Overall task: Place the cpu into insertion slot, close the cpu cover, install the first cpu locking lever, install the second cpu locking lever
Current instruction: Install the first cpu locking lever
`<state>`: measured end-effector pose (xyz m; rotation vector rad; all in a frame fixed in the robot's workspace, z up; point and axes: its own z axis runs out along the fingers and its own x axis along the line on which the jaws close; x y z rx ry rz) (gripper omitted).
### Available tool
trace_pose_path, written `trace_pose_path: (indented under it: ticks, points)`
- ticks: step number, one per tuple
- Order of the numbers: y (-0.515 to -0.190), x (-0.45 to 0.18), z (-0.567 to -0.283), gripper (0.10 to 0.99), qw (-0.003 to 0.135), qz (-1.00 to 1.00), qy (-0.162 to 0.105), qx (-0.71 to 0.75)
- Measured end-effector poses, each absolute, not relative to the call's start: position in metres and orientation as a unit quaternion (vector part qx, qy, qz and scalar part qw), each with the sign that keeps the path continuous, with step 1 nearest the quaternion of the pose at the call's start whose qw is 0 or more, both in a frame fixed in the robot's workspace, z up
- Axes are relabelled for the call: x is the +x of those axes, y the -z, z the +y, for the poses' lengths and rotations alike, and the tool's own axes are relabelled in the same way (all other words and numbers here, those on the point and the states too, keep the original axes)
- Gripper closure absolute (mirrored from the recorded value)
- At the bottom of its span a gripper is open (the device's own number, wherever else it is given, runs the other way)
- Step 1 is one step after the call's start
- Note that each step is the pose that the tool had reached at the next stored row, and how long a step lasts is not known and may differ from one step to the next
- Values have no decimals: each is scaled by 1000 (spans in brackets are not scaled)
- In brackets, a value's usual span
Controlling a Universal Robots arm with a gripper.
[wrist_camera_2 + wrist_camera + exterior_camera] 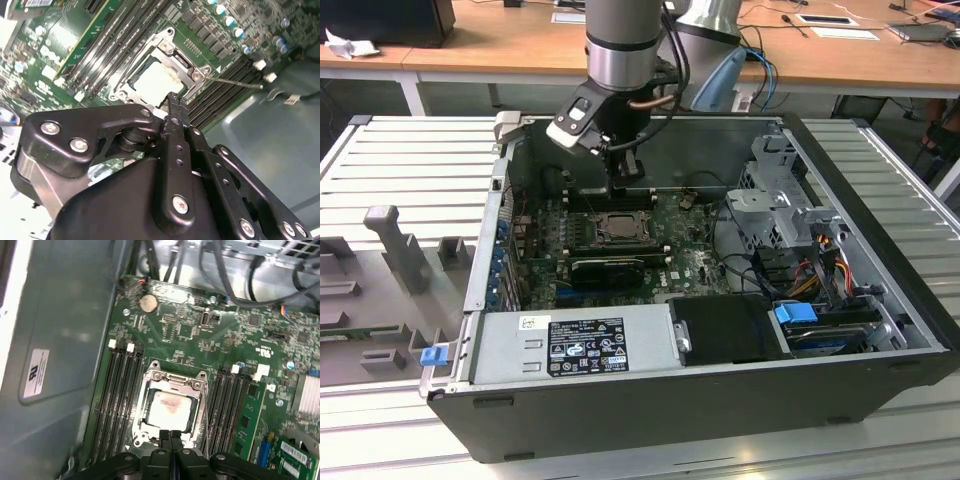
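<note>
Fingers (162, 442) clenched together on nothing, the gripper (170, 436) hangs low over one edge of the socket. The cpu (167, 407) lies flat in the insertion slot (595, 228), just beside the fingertips — contact cannot be told. The cpu cover (173, 382) lies down around the chip, framing it. A thin wire lever (235, 81) juts out from the socket's corner, and long RAM slots (117, 390) flank it on either side.

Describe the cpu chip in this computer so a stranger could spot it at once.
Inside the open black computer case, find the green motherboard, then the two banks of long black memory slots. Between them, a silver-grey metal frame rings the small flat square chip, the only pale, smooth face there.
</note>
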<state>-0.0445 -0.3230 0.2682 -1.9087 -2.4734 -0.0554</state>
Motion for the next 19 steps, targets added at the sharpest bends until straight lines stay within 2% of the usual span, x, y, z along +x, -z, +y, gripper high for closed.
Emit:
trace_pose_path:
  ticks: [19]
  points:
    - [-268, -44, -323, 980, 10, -855, 17, -517]
